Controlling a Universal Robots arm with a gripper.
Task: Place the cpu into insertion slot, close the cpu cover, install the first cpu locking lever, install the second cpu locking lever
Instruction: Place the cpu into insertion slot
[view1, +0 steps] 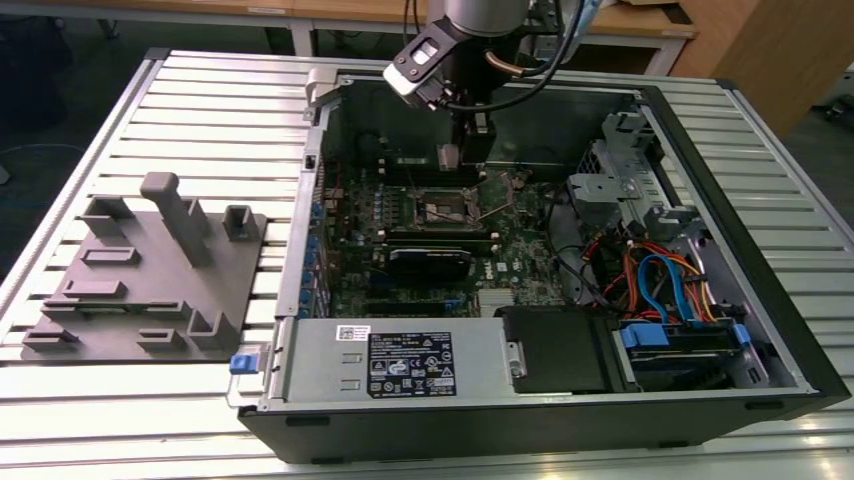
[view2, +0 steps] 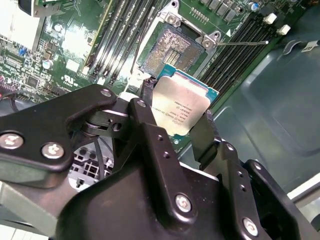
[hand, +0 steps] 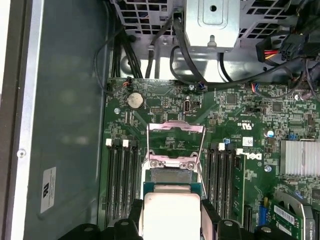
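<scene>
Black fingers (view2: 148, 131) of my gripper (view2: 176, 131) pinch the cpu (view2: 184, 102) by opposite edges, holding it flat, I judge so it can settle square. It hangs above the board (hand: 225, 117) near the slot (view2: 172, 50), not in it. The cover (hand: 176, 127) stands raised, leaving the slot bare. The cpu's underside is hidden, and the slot's near edge lies behind it.

**A:** How's the light on your end?

**B:** You've got even overhead room light and soft shadows down in the case (view1: 534, 435). In your first wrist view, glare washes the cpu (hand: 171, 215) white, and the heatsink (hand: 299, 157) shines too.
</scene>
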